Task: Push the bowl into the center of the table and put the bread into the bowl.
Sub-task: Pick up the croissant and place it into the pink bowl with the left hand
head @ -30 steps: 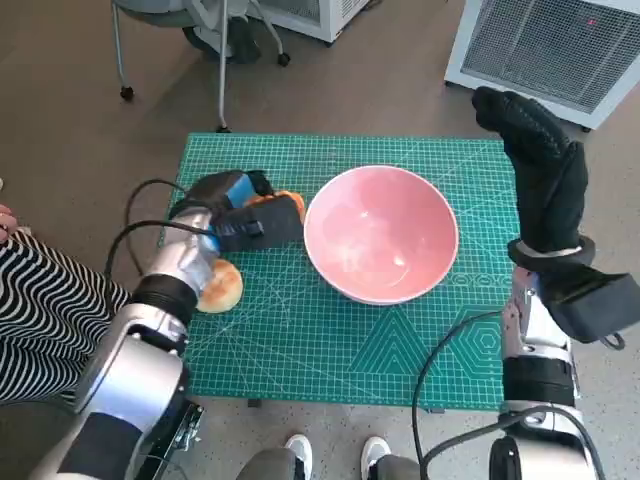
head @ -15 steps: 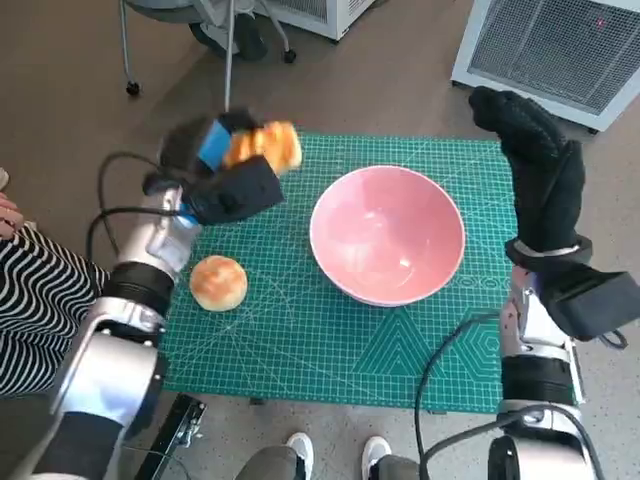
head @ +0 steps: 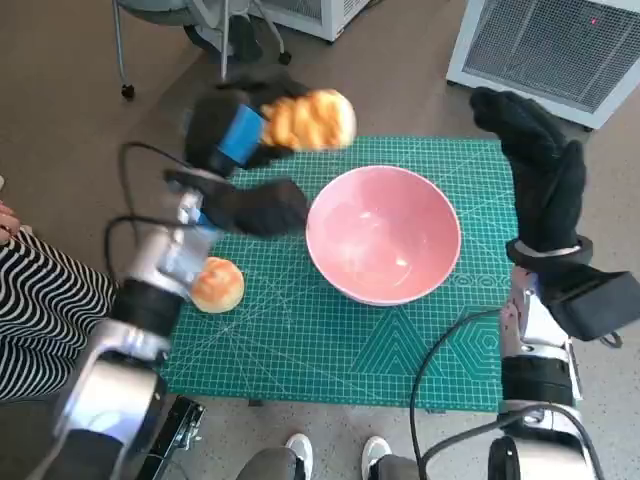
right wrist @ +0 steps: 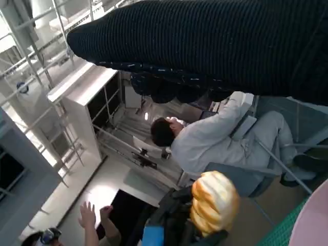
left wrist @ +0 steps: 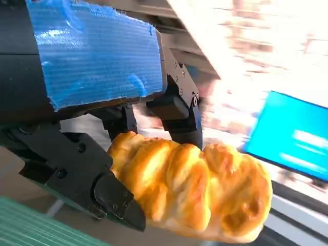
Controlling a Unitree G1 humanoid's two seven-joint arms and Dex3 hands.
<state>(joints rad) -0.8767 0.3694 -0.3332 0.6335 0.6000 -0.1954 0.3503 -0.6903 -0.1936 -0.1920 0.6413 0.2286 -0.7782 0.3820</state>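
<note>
My left hand (head: 232, 128) is raised above the far left edge of the worktop (head: 300, 340), fingers (left wrist: 177, 110) clamped on the plaited bread (head: 310, 120). The bread's long axis runs roughly level, across the hand; its free end points toward the pink bowl (head: 383, 235), short of the rim, up in the air and touching nothing else. In the left wrist view the loaf (left wrist: 192, 187) sticks out well past my fingers, gripped at one end only. The bowl sits upright near the middle of the green mat, holding nothing. A second, round bun (head: 217, 285) lies on the mat beside my left forearm, apart from the bowl. My right hand (head: 535, 160) is held up over the right edge of the worktop, gloved fingers stretched out straight, grasping nothing. A person (right wrist: 215, 136) sits in the background of the right wrist view.
</note>
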